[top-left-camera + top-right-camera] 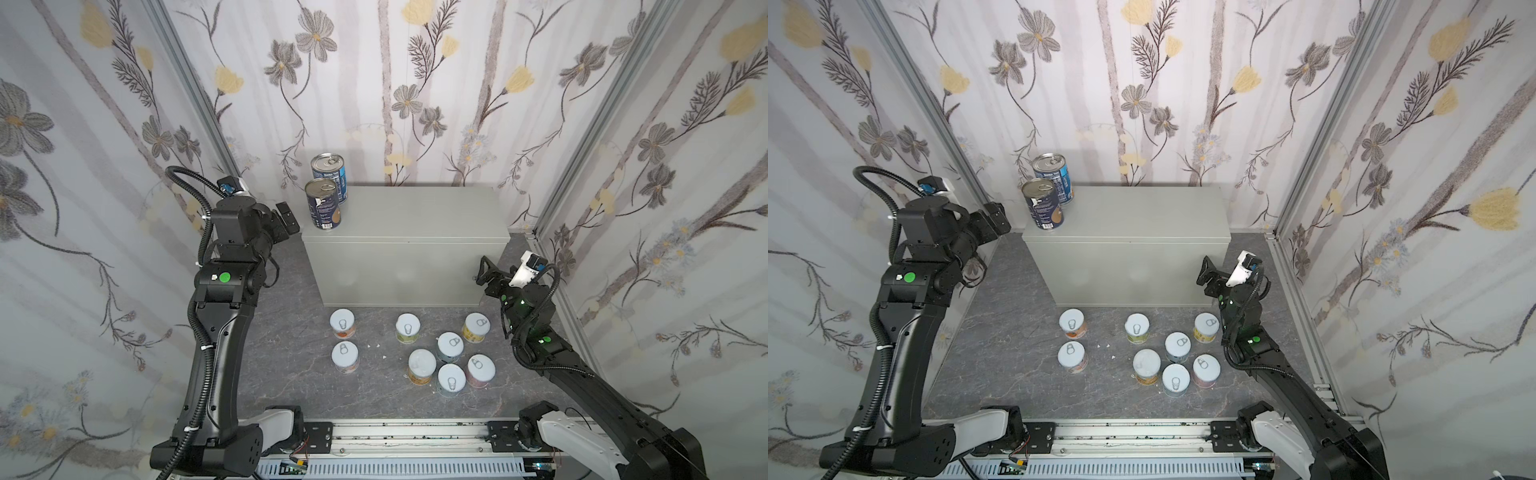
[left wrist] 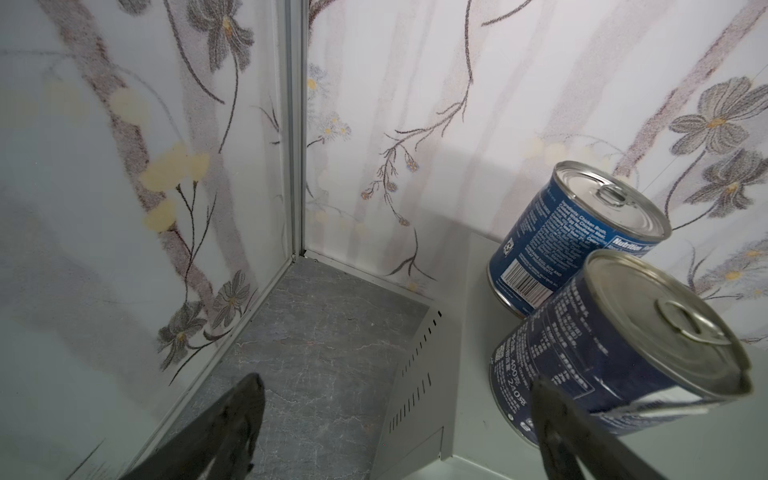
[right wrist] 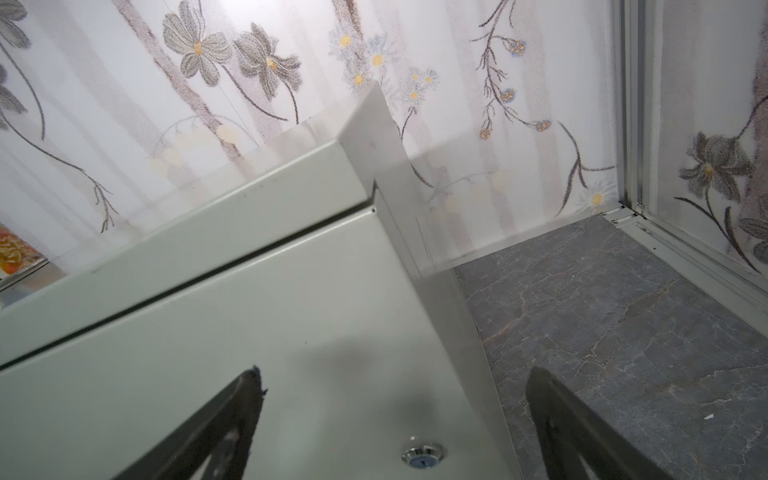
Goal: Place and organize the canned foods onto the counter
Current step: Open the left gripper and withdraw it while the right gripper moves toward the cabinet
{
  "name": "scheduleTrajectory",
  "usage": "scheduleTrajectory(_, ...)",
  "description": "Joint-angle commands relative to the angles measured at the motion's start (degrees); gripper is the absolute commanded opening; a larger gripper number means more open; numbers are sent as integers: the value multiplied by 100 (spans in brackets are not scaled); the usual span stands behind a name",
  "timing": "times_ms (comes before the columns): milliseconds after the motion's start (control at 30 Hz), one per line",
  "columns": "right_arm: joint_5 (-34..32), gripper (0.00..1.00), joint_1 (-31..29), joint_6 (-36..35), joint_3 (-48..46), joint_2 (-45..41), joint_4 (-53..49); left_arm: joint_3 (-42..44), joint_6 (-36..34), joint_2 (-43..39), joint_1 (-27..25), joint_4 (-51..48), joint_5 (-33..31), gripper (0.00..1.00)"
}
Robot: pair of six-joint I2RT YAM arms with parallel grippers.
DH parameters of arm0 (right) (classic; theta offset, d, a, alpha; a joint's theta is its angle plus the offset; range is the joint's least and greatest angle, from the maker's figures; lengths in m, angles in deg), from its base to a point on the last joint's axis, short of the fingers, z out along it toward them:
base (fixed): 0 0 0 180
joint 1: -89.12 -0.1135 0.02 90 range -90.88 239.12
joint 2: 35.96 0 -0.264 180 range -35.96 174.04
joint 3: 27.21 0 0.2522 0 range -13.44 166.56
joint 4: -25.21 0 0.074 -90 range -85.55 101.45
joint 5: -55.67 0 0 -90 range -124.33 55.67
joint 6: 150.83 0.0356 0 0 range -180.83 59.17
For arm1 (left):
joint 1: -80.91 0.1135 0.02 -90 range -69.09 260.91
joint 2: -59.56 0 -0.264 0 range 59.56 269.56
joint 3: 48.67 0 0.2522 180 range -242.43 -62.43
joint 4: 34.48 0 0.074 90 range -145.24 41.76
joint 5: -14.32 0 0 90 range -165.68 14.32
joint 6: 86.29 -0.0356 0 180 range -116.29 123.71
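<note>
On the far blue can [image 2: 552, 232], standing at about ten o'clock on the grey tabletop [image 1: 415, 216], white print runs down the label. "Ingredients: Chicken Broth" opens a block of small type, and the rest is too fine to follow. Nearer the lid a bold heading reads "Nutrition" (cut off by the can in front). A barcode [image 2: 524, 282] sits near its base, digits unreadable. The near dark-blue can [image 2: 582, 365], at six o'clock of the first, carries blurred pale lines; figures like "400" and "240" show, nothing surer. The short white-lidded cans [image 1: 450, 347] on the floor [image 1: 291, 332] bear only a ring-pull outline, no words.
</note>
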Motion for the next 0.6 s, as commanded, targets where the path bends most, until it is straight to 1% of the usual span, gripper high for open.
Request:
scheduleTrajectory(0,-43,99,63,64,111,104,-36,-66,35,80,9,183,192,100)
scheduleTrajectory(133,-19,100,143,7,189,217,-111,-118,2,165,9,161,-22,100)
scheduleTrajectory(333,34,100,241,-17,364,356,-224,44,91,99,-64,72,129,100)
scheduleTrajectory(467,102,100,241,0,378,357,-197,536,299,-247,-333,-2,-46,100)
scheduleTrajectory(567,147,100,241,28,297,278,-214,1256,491,-634,-493,3,-397,100)
